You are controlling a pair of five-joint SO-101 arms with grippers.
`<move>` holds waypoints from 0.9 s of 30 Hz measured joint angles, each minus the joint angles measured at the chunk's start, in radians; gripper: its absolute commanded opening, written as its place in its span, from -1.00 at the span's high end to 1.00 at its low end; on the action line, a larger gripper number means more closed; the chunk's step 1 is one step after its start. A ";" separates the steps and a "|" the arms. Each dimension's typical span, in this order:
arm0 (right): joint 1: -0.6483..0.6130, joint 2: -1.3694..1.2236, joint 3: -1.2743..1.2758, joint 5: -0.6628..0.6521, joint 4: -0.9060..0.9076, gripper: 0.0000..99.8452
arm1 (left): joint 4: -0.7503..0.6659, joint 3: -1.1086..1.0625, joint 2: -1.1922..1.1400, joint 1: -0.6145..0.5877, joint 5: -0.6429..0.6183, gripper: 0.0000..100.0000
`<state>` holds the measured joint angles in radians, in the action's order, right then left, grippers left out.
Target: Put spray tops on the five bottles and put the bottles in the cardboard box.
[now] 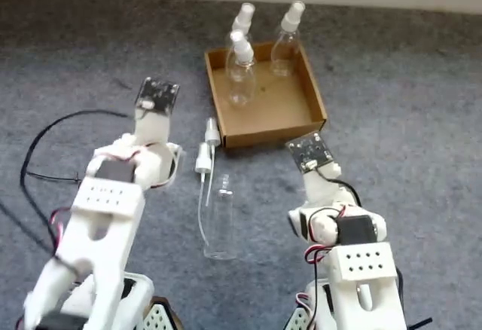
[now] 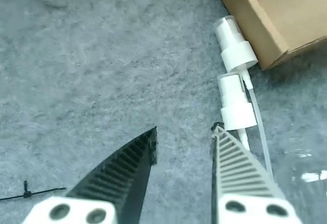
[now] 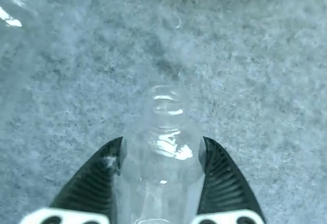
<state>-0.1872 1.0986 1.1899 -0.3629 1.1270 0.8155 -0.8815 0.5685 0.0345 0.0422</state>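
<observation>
Left arm (image 1: 113,194): extended forward on its own side, wrist bent downward
Left gripper (image 2: 185,129): jaws spread wide, tips pointing down
Right arm (image 1: 354,247): extended forward, wrist tilted down
Right gripper (image 3: 162,141): fingers pressed against both sides of a clear bottle (image 3: 164,106)

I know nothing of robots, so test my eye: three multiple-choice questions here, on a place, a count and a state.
1. Where do the loose spray tops lie? A on the carpet; B in a gripper; C on an arm.
2. How many bottles wear tops? A one; B five; C three.
3. The left gripper is: A shut on a top; B open; C shut on a bottle.
Key: 1 A, both lie beside the box; 2 C, three capped bottles stand at it; 3 B, its fingers stand apart, empty.
</observation>
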 measured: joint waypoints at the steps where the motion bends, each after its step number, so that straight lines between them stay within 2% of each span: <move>1: -0.005 0.006 0.000 0.000 0.000 0.99 | 0.018 0.043 -0.063 0.014 -0.012 0.66; 7: -0.058 0.046 0.003 0.000 0.000 0.99 | 0.043 0.218 -0.364 0.091 -0.058 0.65; 11: -0.081 0.068 0.005 0.000 0.000 0.99 | 0.038 0.273 -0.480 0.086 -0.087 0.65; 23: -0.095 0.080 0.097 0.002 -0.005 0.99 | -0.009 0.324 -0.516 0.094 -0.094 0.65; 27: -0.095 0.075 0.100 0.002 -0.005 0.99 | -0.014 0.334 -0.516 0.129 -0.094 0.66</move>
<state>-0.2823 1.1738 1.2896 -0.3613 1.1224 0.8017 -0.5470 0.0529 0.1634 -0.0514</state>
